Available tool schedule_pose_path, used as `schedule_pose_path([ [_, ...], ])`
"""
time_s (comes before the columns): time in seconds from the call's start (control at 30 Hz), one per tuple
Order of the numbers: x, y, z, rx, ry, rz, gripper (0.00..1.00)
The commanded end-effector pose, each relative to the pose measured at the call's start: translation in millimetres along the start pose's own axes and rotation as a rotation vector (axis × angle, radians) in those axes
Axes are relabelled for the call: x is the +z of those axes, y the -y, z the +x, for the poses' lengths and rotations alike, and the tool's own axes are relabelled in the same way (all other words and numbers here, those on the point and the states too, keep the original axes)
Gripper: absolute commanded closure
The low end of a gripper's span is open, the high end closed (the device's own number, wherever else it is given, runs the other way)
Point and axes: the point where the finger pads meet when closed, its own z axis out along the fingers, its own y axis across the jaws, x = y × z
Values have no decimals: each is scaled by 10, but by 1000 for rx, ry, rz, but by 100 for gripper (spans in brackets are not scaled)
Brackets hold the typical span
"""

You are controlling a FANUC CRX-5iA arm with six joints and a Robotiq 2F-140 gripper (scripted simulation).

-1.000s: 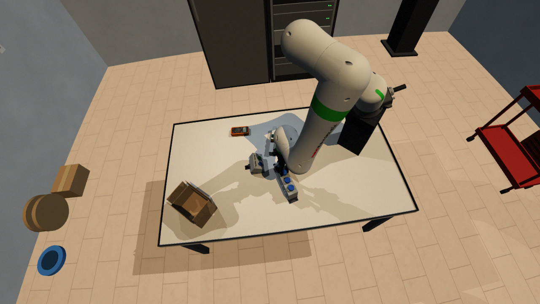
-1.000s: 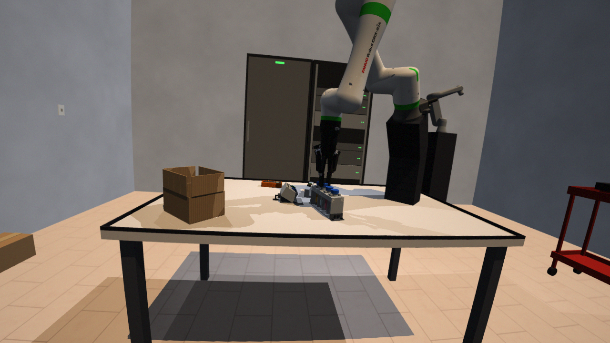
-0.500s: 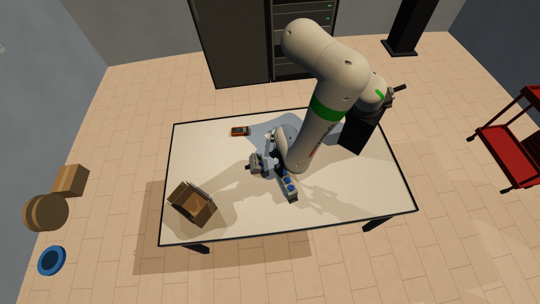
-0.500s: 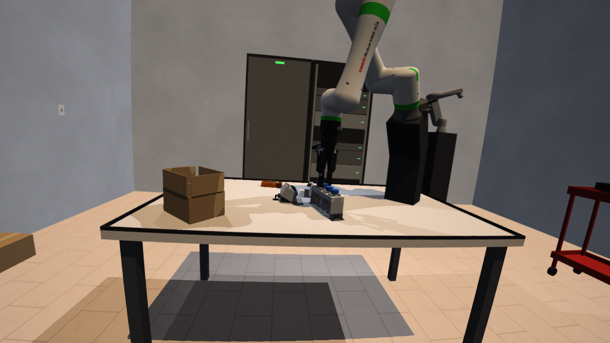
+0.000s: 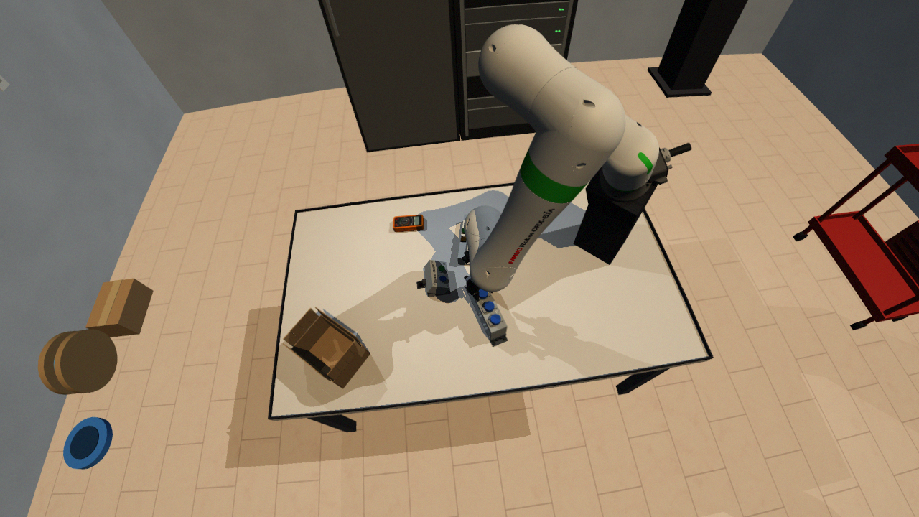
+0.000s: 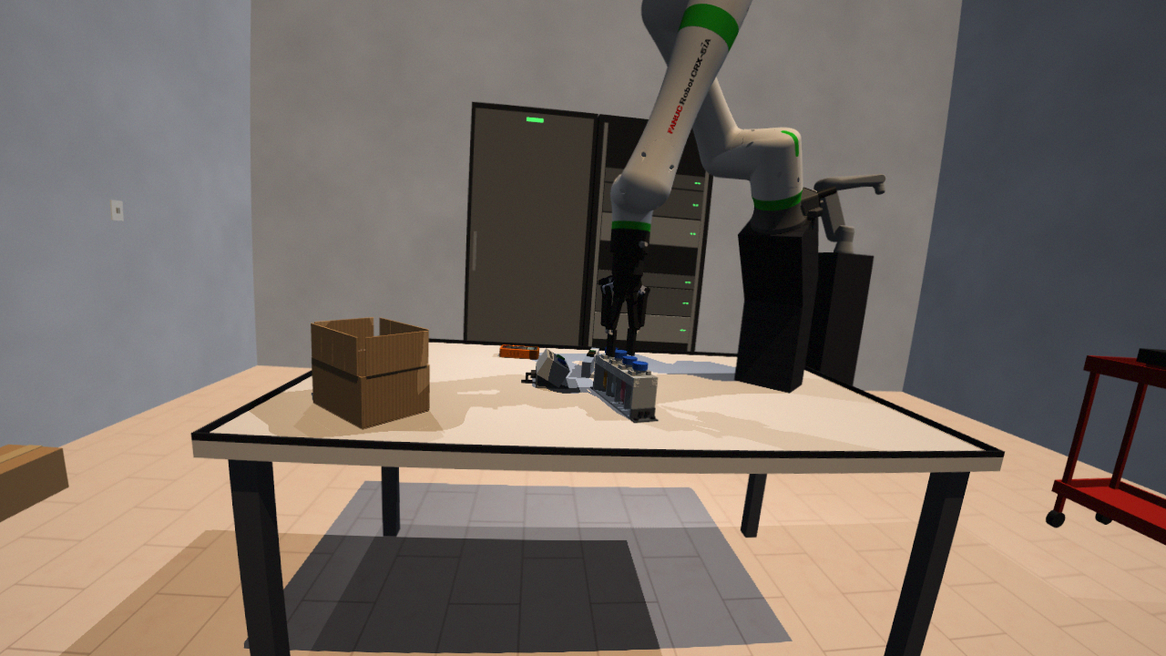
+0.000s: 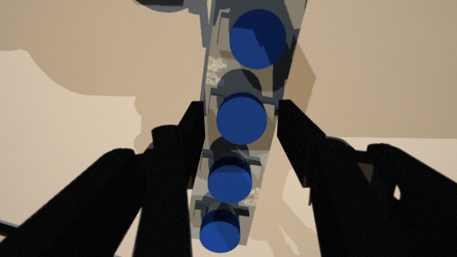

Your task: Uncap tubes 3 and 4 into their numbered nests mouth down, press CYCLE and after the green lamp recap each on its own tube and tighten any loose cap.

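Note:
The grey decapping station (image 5: 497, 332) (image 6: 628, 390) (image 7: 214, 76) stands in the middle of the table with four blue caps in a row, all sitting on their tubes. In the wrist view these caps are at the top (image 7: 258, 38), the second place (image 7: 241, 118), the third place (image 7: 230, 180) and the bottom (image 7: 219, 231). My gripper (image 7: 240, 118) (image 6: 619, 341) is open and points straight down over the station. Its fingers stand on either side of the second cap, with a gap on both sides. The key housing (image 5: 439, 281) (image 6: 554, 368) sits just beside the station. The arm hides most of the cap tray.
An open cardboard box (image 5: 327, 347) (image 6: 371, 371) stands on the table (image 5: 578, 321) (image 6: 733, 424) near its front left corner. An orange meter (image 5: 408, 222) (image 6: 517, 351) lies at the back. The arm's dark pedestal (image 5: 604, 225) stands at the back right.

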Motion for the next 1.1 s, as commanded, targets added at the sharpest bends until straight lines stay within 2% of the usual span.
schedule_pose_path([
  [0.0,-30,5,8,178,-16,-9,59],
  [0.4,-59,6,9,178,-16,-9,59],
  [0.43,-59,6,9,178,-16,-9,70],
  [0.9,-59,6,9,178,-16,-8,70],
  [1.07,-209,8,7,178,-16,-9,70],
])
